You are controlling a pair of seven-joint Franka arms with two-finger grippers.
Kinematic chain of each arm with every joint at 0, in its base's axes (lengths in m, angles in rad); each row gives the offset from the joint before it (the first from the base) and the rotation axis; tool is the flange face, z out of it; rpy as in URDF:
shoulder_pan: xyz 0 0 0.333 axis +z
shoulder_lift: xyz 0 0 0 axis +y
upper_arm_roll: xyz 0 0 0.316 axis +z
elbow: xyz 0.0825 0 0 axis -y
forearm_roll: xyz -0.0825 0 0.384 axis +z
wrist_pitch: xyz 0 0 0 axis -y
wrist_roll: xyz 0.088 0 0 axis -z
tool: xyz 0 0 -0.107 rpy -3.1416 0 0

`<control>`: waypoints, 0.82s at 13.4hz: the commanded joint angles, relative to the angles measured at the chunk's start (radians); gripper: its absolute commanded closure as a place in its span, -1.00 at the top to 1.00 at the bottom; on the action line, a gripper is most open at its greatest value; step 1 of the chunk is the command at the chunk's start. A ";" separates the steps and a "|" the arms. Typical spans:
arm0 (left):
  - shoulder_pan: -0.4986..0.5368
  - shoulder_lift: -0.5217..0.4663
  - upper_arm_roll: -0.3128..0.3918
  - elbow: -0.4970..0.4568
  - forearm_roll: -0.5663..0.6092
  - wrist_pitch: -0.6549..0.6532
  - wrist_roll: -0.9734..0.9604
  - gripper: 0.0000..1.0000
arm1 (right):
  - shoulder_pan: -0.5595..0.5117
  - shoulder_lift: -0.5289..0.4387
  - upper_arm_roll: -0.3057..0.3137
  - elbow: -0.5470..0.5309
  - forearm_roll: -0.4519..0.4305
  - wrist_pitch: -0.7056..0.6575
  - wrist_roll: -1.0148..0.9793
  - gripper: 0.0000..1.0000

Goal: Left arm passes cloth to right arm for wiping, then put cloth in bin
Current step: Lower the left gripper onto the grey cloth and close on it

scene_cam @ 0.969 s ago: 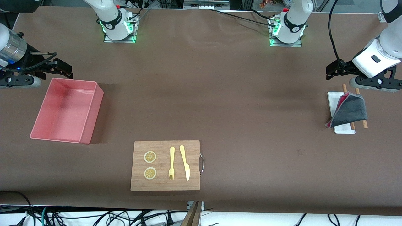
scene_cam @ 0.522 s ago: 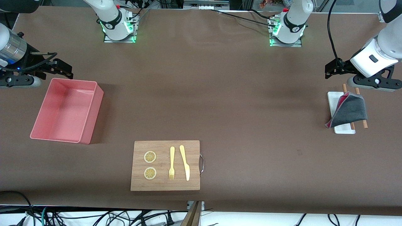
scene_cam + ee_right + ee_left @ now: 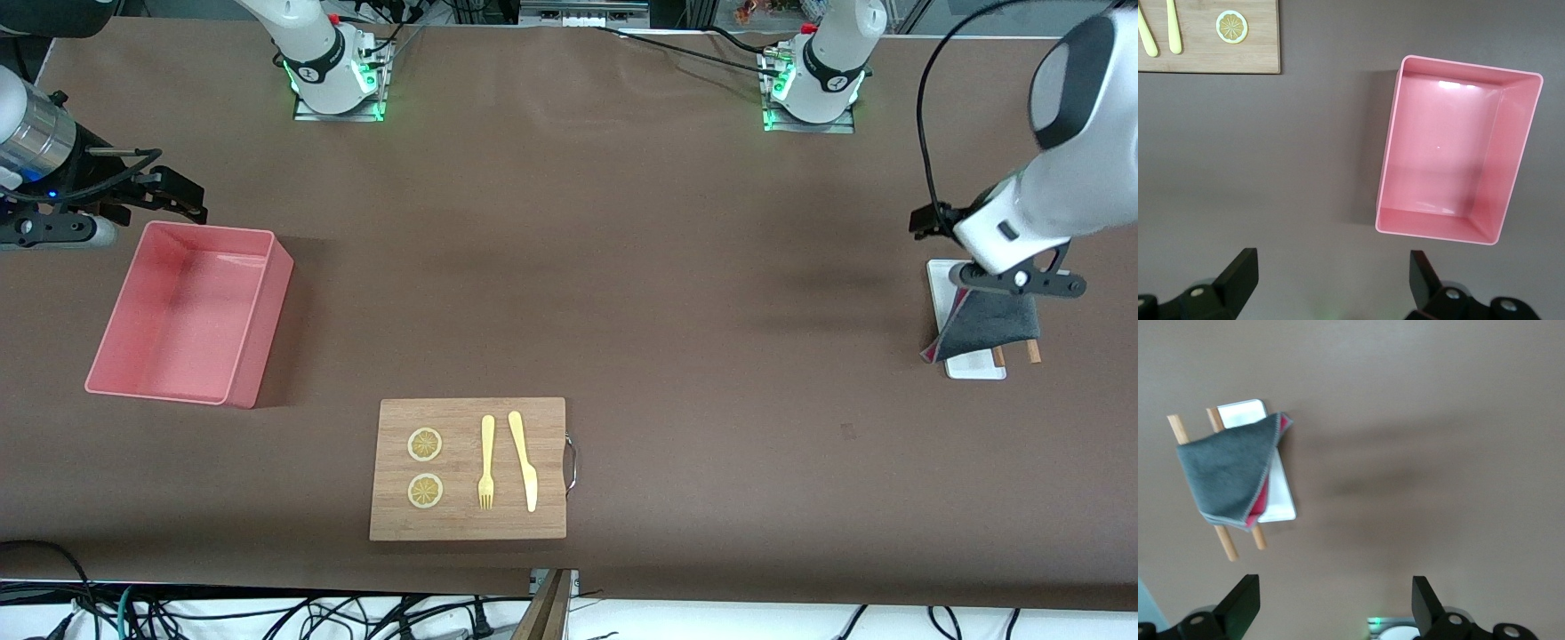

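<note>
The cloth (image 3: pixel 987 322) lies folded on one white tray (image 3: pixel 942 277) and two wooden sticks (image 3: pixel 1221 535), at the left arm's end of the table. We see our left gripper (image 3: pixel 1331 607) over it, fingers wide apart. Our right gripper (image 3: pixel 1328 283) waits, fingers apart, by one pink bin (image 3: pixel 182 313). One board (image 3: pixel 467 468) holds two lemon slices (image 3: pixel 424 444), one fork (image 3: pixel 486 461) and one knife (image 3: pixel 524 460).

From the front, the left arm's wrist covers the farther part of the cloth (image 3: pixel 987 322), the white tray (image 3: pixel 975 366) and the two wooden sticks (image 3: pixel 1032 352) under it; the left tool (image 3: pixel 930 220) shows only as a dark block there, its fingers indistinct. The right tool (image 3: pixel 169 197) is partly cut off by the picture's edge. In the right wrist view the cutting board (image 3: pixel 1208 40) is cropped.
</note>
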 commanded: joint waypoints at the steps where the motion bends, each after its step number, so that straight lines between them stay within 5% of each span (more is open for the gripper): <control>1: 0.038 0.091 0.004 0.009 0.091 0.041 0.072 1.00 | -0.010 0.008 0.008 0.021 -0.010 -0.008 -0.001 1.00; 5: 0.078 0.178 0.004 -0.047 0.304 0.174 0.085 1.00 | -0.010 0.008 0.008 0.023 -0.010 -0.008 -0.001 1.00; 11: 0.148 0.107 0.004 -0.370 0.473 0.455 0.071 1.00 | -0.010 0.008 0.008 0.021 -0.010 -0.008 -0.001 1.00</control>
